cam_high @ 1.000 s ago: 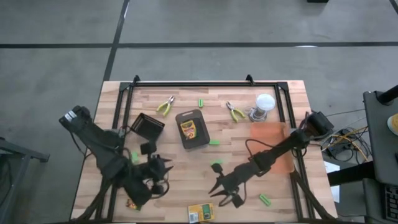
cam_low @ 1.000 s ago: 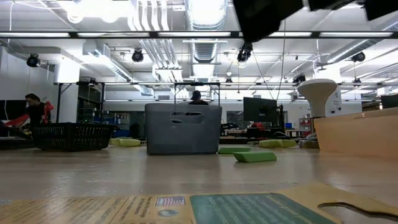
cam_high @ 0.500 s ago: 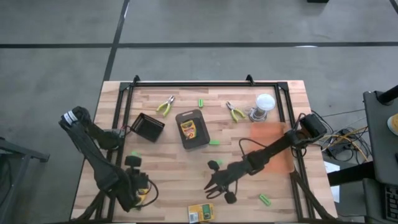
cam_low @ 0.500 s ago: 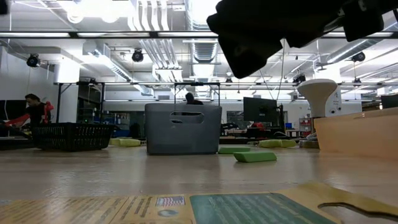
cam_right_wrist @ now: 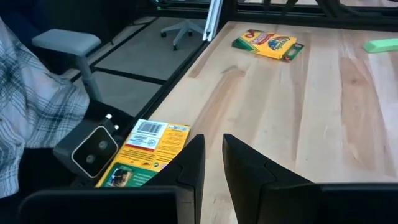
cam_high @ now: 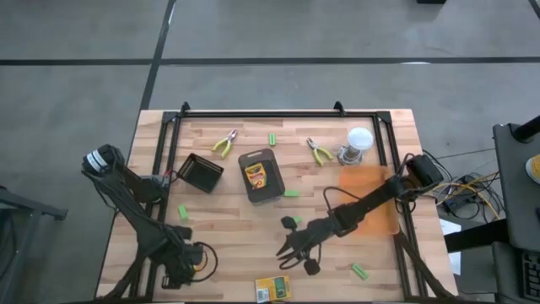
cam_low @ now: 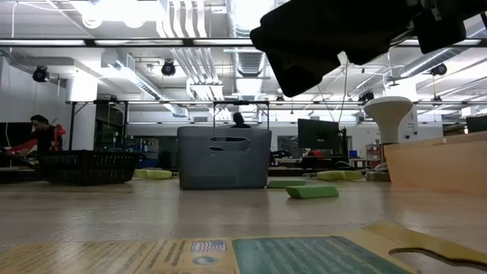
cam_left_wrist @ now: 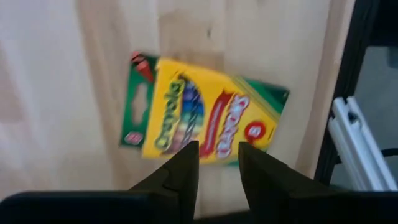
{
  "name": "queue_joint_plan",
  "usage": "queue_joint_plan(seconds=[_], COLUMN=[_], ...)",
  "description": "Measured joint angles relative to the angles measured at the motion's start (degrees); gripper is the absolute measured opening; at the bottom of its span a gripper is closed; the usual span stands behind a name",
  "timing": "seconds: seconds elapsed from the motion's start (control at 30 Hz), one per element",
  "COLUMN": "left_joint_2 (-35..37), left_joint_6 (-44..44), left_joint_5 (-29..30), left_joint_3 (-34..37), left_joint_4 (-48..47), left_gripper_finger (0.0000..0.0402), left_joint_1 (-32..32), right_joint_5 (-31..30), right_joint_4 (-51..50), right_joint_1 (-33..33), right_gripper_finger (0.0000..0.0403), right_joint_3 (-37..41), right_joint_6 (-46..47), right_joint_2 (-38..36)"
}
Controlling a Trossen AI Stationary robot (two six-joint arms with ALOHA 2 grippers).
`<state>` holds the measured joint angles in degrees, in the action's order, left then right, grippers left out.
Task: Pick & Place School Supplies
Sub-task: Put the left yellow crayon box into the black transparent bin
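Since a second earlier, left arm folded back toward lower left of the high view; left pincer [cam_left_wrist: 214, 163] hung above a crayon box [cam_left_wrist: 205, 118] near the surface [cam_high: 236, 228] edge, fingers slightly apart, holding nothing, probably lining up a grasp. Right pincer [cam_high: 291, 253] shifted little, stretched low toward bottom centre, fingers narrowly parted, empty, near a second crayon box [cam_high: 272, 288]. Third crayon box [cam_high: 254, 176] lay in the grey tray [cam_high: 272, 189]. Green sticks [cam_high: 360, 271] scattered.
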<state>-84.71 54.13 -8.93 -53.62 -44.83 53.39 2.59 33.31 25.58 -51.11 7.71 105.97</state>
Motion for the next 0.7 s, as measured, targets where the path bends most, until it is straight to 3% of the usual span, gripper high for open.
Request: queue_joint_plan(seconds=[0.17, 0.37, 0.7], left_joint_2=[-0.11, -0.11, -0.02], left_joint_6=[0.24, 1.31, 0.62], left_joint_5=[0.00, 0.04, 6.89], left_joint_3=[4.38, 7.55, 10.88], left_joint_4=[7.97, 9.95, 20.01], left_gripper_finger=[0.0116, 0.0116, 0.0116], left_joint_1=[0.00, 0.00, -0.01], right_joint_5=[0.13, 0.28, 0.46], right_joint_4=[-0.01, -0.08, -0.08], right_joint_1=[-0.56, -0.92, -0.85], right_gripper_finger=[0.0057, 0.0057, 0.0057], right_joint_3=[0.00, 0.00, 0.00], right_joint_6=[-1.70, -1.89, -1.68], right_joint_2=[0.00, 0.00, 0.00])
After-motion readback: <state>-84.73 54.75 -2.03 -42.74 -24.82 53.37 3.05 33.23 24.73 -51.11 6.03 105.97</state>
